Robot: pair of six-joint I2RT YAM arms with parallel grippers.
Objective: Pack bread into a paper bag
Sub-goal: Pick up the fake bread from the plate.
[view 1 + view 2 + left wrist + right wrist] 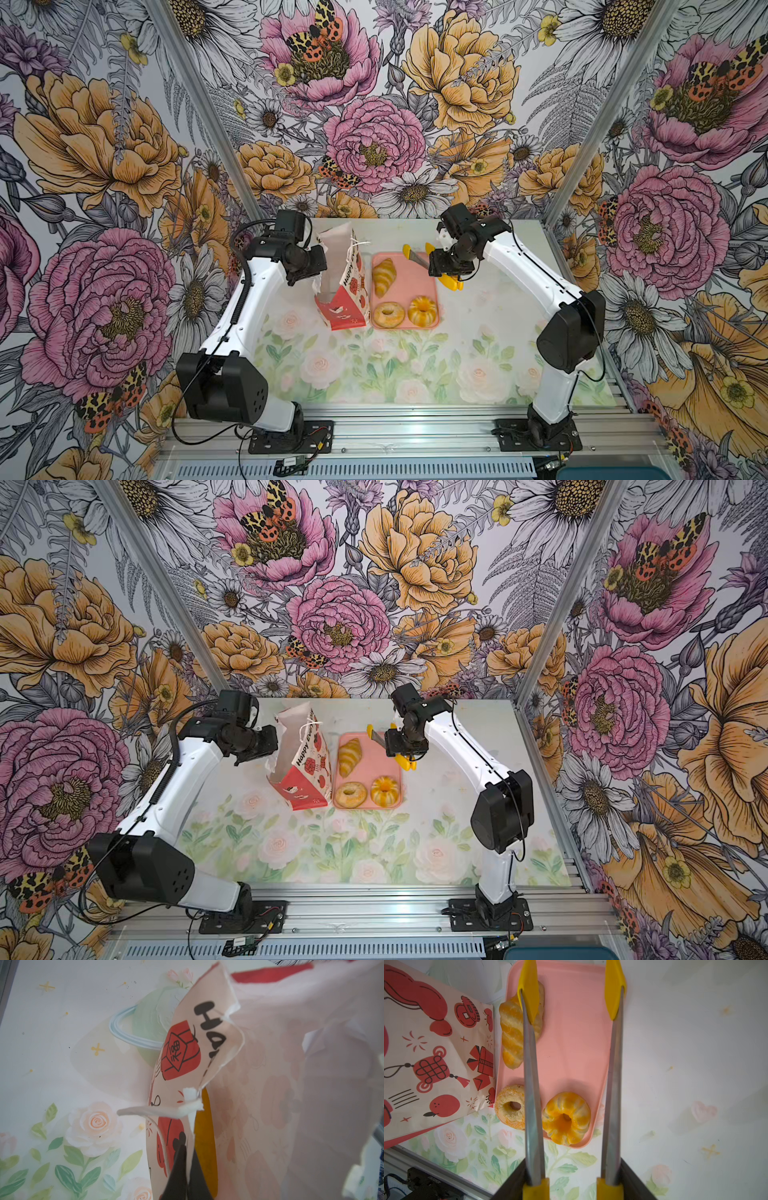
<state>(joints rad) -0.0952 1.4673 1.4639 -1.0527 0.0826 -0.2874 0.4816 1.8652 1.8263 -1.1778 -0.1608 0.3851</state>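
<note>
Top views: we find the paper bag [347, 291] standing on its red base just left of the pink tray [417, 282]. Its long axis rises to an open mouth that leans toward the left arm. It is white with red cartoon prints and black lettering. The left gripper [321, 266] sits at the bag's rim. The croissant [383, 276] lies lengthwise along the tray's long side. The bagel [388, 314] and fluted bun [423, 310] sit side by side at the tray's near end. The right gripper [442, 268] hovers over the tray's far right corner, carrying yellow-tipped tongs [415, 257]. The table [415, 365] bears a pale rose print and the walls [374, 124] bold flowers.

Left wrist view: the black fingers [178, 1176] are pinched together on the bag's paper edge — no gap between them. A white string handle [145, 1110] dangles outside. We cannot identify an orange shape inside the bag.

Right wrist view: the fingers clamp the tongs' handles — the tong arms stand apart, with nothing between them.
</note>
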